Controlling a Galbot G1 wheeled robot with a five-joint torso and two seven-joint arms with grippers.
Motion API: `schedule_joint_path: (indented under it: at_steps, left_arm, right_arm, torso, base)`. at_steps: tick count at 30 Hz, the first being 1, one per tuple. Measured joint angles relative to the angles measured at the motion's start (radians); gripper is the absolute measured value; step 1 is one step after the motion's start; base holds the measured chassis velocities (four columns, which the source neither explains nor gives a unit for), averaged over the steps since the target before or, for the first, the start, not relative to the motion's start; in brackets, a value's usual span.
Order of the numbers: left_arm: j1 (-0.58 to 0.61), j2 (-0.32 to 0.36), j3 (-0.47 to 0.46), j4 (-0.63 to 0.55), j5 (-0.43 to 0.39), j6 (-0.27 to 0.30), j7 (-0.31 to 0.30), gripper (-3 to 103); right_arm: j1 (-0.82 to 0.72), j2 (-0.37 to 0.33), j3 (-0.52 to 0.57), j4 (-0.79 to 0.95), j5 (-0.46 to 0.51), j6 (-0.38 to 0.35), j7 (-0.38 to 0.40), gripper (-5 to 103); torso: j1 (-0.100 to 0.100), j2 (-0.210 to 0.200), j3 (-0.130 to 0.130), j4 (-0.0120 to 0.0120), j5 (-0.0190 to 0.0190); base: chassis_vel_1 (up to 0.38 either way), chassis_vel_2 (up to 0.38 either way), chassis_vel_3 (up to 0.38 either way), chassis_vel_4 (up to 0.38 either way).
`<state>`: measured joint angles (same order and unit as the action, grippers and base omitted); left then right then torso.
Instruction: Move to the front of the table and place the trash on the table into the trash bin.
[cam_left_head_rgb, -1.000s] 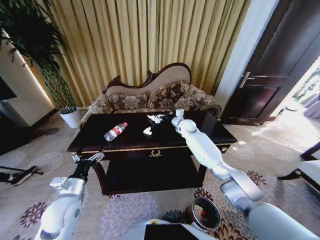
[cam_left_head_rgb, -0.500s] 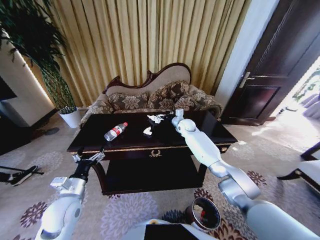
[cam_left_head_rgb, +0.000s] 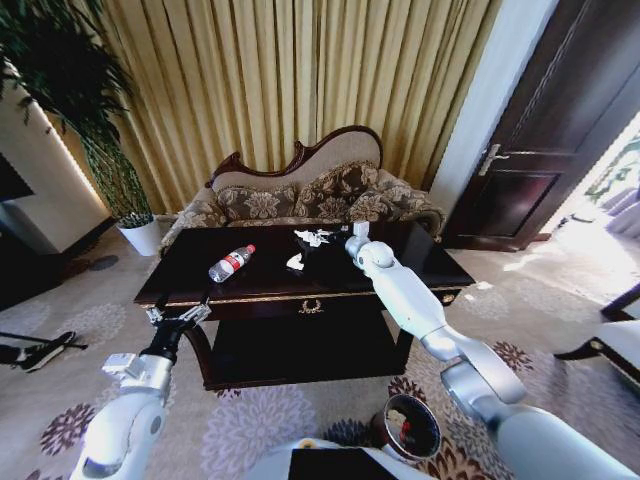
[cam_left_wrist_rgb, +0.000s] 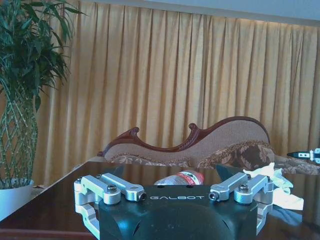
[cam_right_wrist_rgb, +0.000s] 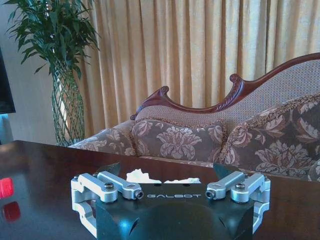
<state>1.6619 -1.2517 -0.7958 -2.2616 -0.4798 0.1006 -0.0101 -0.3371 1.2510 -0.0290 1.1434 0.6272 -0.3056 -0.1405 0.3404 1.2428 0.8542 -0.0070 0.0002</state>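
The dark glossy table (cam_left_head_rgb: 420, 262) stands in front of me. On it lie a clear bottle (cam_left_head_rgb: 231, 263) with a red label and two crumpled white paper wads, one (cam_left_head_rgb: 296, 262) near the middle and one (cam_left_head_rgb: 312, 237) farther back. My right gripper (cam_left_head_rgb: 333, 237) is stretched over the tabletop, open, right at the farther wad; the right wrist view shows that wad (cam_right_wrist_rgb: 139, 176) between the spread fingers. My left gripper (cam_left_head_rgb: 178, 314) hangs open off the table's front left corner, a little higher than the top and pointing at the bottle (cam_left_wrist_rgb: 181, 177). The trash bin (cam_left_head_rgb: 408, 428) stands on the carpet by my right side.
A carved floral sofa (cam_left_head_rgb: 310, 195) sits behind the table before gold curtains. A potted plant (cam_left_head_rgb: 120, 190) stands at the back left, and a dark door (cam_left_head_rgb: 540, 150) is at the right. A chair edge (cam_left_head_rgb: 615, 345) shows at the far right.
The right arm has edged very slightly; the trash, the left arm and the view stay as they were.
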Motion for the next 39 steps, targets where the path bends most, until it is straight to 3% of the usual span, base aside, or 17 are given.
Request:
schedule_joint_path:
  at_steps: [25,39]
  left_arm:
    - [-0.006,-0.002,0.008,0.009,0.002,-0.002,0.001,100]
    - [-0.006,-0.006,0.017,0.010,0.005,-0.004,0.000,100]
  right_arm:
    - [-0.021,0.000,0.005,0.014,0.004,0.002,0.000,100]
    - [-0.054,0.015,-0.012,0.068,-0.001,-0.037,0.000,100]
  torso:
    - [0.000,0.000,0.000,0.0000,0.0000]
    - [0.000,0.000,0.000,-0.0001,-0.0001]
  base:
    - [-0.027,0.029,0.027,-0.026]
    - [0.000,0.000,0.000,0.000]
